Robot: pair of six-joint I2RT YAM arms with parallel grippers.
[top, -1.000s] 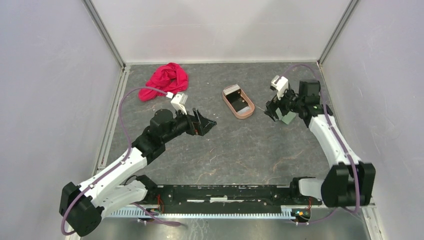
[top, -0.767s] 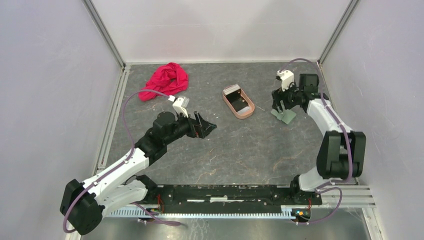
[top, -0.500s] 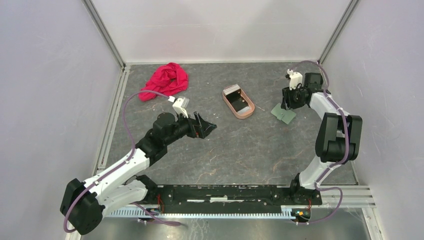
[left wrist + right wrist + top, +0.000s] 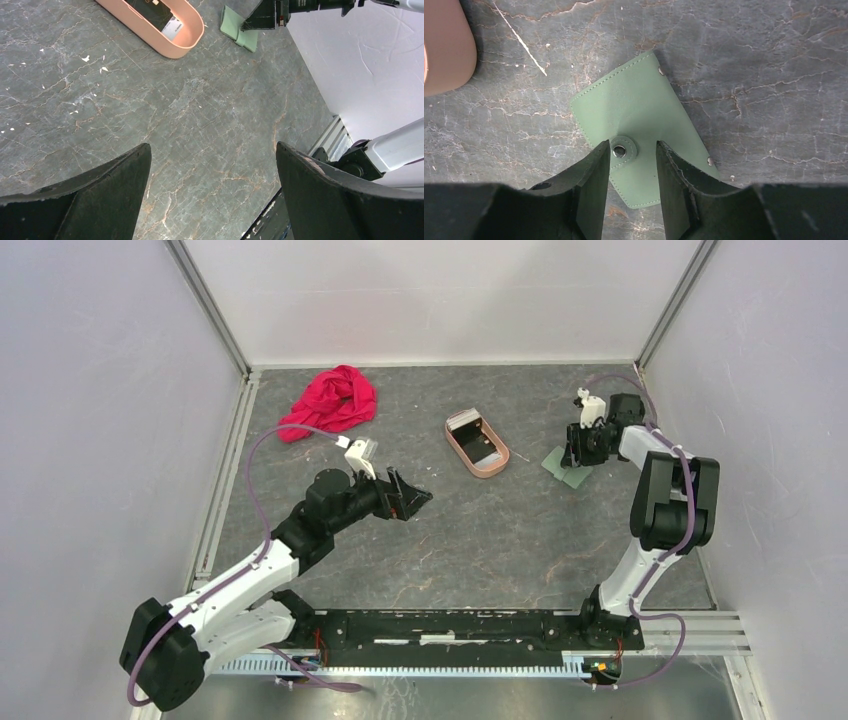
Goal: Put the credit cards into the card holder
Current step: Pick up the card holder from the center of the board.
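Note:
The sage-green card holder [image 4: 565,470] lies folded flat on the table at the right, its snap button facing up [image 4: 644,120]. My right gripper [image 4: 583,448] hangs straight over it, jaws half narrowed. Its fingertips [image 4: 631,147] straddle the snap tab with a gap between them, gripping nothing. The credit cards, a dark one [image 4: 483,446] and a silvery-white one [image 4: 172,29], lie inside the pinkish-tan oval tray [image 4: 486,473]. My left gripper [image 4: 414,494] hovers wide open over bare table left of the tray [image 4: 212,150], with nothing in it.
A crumpled red cloth [image 4: 335,400] lies at the back left. The tray's rounded end [image 4: 444,55] sits just left of the card holder [image 4: 239,27]. White walls close in at the back and on both sides, with the right wall near my right arm.
My right arm has come down toward the table. Its gripper has settled over the card holder, and its jaws have narrowed from wide open. The left arm has hardly moved.

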